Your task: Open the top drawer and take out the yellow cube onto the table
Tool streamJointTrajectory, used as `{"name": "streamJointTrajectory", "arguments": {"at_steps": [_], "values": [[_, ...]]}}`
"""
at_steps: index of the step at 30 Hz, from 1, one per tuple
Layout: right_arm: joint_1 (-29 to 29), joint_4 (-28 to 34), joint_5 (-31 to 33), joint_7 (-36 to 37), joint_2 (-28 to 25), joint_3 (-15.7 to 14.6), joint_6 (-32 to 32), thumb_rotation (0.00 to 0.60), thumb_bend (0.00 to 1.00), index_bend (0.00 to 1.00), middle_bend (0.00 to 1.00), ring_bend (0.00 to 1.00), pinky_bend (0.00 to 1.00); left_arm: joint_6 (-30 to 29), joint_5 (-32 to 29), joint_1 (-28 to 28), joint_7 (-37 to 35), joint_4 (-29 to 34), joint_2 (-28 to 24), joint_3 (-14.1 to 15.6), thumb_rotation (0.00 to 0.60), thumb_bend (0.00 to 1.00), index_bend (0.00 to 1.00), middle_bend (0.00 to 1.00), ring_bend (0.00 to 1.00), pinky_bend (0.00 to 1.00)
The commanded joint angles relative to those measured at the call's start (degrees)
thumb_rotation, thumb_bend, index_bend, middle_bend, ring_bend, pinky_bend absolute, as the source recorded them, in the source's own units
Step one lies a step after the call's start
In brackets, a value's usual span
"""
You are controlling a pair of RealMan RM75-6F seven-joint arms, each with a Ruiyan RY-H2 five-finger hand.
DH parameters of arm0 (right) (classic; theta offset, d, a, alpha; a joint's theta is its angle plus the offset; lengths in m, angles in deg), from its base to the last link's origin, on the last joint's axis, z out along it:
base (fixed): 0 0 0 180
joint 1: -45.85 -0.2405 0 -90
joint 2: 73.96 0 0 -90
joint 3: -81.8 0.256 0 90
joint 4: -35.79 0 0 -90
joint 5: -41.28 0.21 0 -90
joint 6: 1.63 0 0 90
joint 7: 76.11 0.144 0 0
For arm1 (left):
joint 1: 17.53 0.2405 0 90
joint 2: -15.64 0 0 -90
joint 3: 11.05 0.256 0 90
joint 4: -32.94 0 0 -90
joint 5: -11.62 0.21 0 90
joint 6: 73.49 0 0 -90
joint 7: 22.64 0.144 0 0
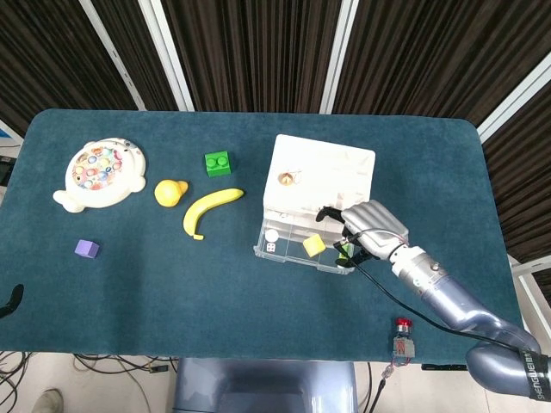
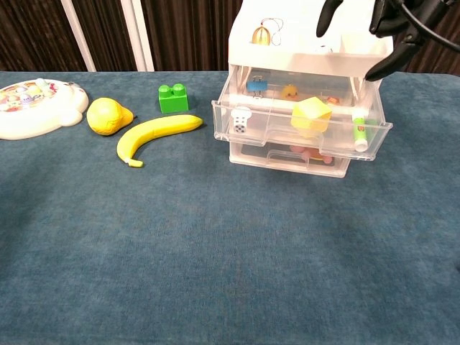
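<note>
Dark striped curtains hang behind a blue table (image 1: 155,292). On the left sits a round white toy (image 1: 99,174) with many colored dots, and a small purple block (image 1: 86,249) lies in front of it. Next come a yellow pear (image 1: 170,192), a green brick (image 1: 217,163) and a banana (image 1: 209,209). Right of them stands a white drawer box (image 1: 323,185) with a little gold bell (image 2: 261,34) on top. Its top drawer (image 1: 303,245) is pulled out. Inside it, from left to right, are a white die (image 2: 241,121), the yellow cube (image 2: 310,116) and a green pen (image 2: 359,134). A blue clip and a small orange thing sit at the back of the drawer. The lower drawer is shut and has something pink and red in it, too blurry to name. The right hand (image 1: 372,228) hovers above the drawer's right end, up and to the right of the cube, not touching it. Its fingers are spread apart and it holds nothing. Only a fingertip of the left hand can be seen, at the left edge.
</note>
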Motion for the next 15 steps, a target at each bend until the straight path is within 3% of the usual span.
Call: {"name": "streamJointTrajectory", "arguments": {"at_steps": [1,8,15], "values": [[0.34,-1.52,-2.71,-4.61,1.95,-1.02,3.39,0.600,0.20,0.34,1.00,1.00,1.00,-0.21,0.07,0.10,0.12,0.09,0.03,0.02,0.600,0.34,0.07,0.00,0.00,0.00],[0.26,-1.23,-2.30,-12.65,4.36,-2.31,6.25,0.600,0.20,0.36,1.00,1.00,1.00,-0.02,-0.02,0.01,0.55,0.23,0.13,0.09,0.600,0.34,0.07,0.00,0.00,0.00],[-0.71,0.36,3.32,-19.59,7.04,-3.01,7.70,0.600,0.20,0.36,1.00,1.00,1.00,-0.10,-0.22,-0.02,0.65,0.13,0.25,-0.05,0.600,0.34,0.07,0.00,0.00,0.00]]}}
